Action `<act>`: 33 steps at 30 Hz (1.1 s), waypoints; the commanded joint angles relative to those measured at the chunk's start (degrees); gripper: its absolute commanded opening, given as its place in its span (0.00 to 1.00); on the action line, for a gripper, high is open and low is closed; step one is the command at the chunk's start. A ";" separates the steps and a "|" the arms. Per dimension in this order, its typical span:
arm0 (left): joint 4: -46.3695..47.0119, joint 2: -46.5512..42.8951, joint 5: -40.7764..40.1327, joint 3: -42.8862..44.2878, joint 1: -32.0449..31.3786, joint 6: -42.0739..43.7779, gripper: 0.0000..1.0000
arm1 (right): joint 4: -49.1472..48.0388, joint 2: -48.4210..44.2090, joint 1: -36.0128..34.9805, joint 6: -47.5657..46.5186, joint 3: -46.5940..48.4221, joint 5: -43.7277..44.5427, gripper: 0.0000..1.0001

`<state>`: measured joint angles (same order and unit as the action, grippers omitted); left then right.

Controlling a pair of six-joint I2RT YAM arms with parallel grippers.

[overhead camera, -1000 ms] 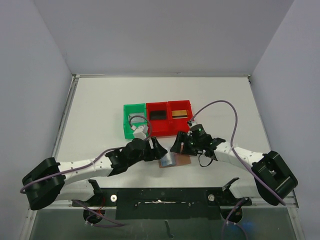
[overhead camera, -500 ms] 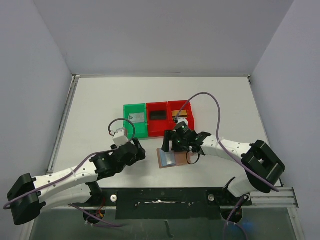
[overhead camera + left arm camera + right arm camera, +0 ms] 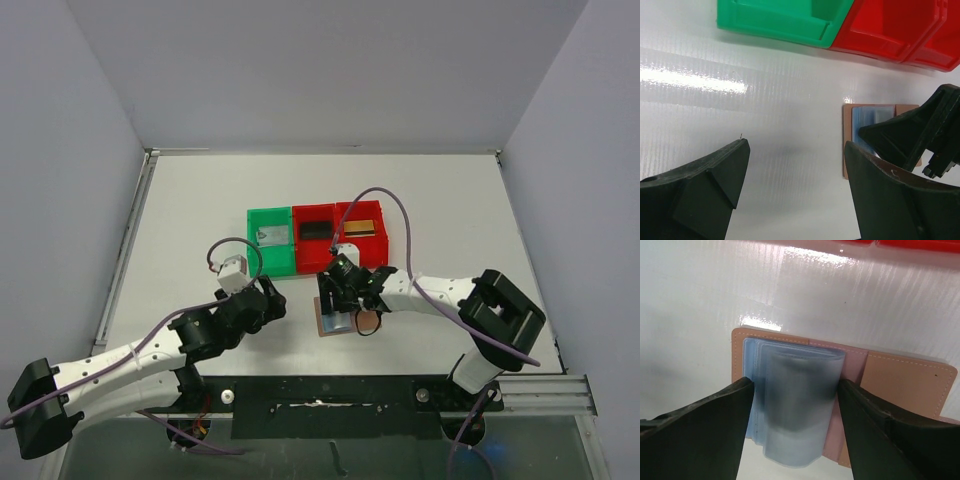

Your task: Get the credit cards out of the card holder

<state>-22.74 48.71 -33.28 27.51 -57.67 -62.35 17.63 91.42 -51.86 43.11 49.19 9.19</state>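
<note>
Card holder (image 3: 336,324) lies open and flat, lower centre of top view: tan-brown leather, blue-grey translucent sleeves (image 3: 790,405) fanned over its left half. Above it, flat, one per bin: silver-grey card (image 3: 272,236) in green bin (image 3: 256,262); black card (image 3: 316,230) and gold-tan card (image 3: 362,226) in red bins (image 3: 336,225).

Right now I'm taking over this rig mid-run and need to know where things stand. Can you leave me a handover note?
Left gripper: open, empty, over bare table left of the card holder.
Right gripper: open, jaws either side of the card holder's clear sleeves.
Done: silver-grey card in the green bin, black card in the middle red bin, gold card in the right red bin.
Left: a dark patch shows in the sleeves; cannot tell if it is a card. Check, then withdraw.
</note>
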 commanded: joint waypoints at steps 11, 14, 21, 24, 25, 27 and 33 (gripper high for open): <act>1.99 -2.45 -1.40 -0.87 -0.07 1.18 0.76 | -3.86 -3.57 1.19 3.38 -2.91 -1.74 0.41; 3.26 -3.27 -0.87 -1.48 -0.07 1.38 0.76 | -8.19 -5.48 3.03 4.83 -6.07 -5.95 0.36; 7.29 -5.10 1.48 -3.11 -0.07 2.67 0.76 | -19.22 -10.42 8.87 9.92 -14.89 -15.16 0.43; 10.20 -5.25 3.84 -3.70 -0.07 3.85 0.76 | -20.82 -11.37 9.50 10.97 -16.67 -15.88 0.47; 11.51 -5.17 4.85 -3.95 -0.07 4.27 0.76 | -20.79 -11.35 9.49 11.02 -16.89 -15.72 0.47; 15.07 -4.72 6.91 -4.61 -0.08 5.13 0.76 | -20.79 -11.26 9.37 11.26 -17.30 -15.64 0.47; 22.68 -0.96 12.21 -5.11 -0.07 6.50 0.76 | -22.13 -10.42 9.00 13.91 -19.62 -15.48 0.47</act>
<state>-9.56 45.65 -25.65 22.37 -57.67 -57.84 -2.42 81.21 -42.41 54.28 31.97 -5.15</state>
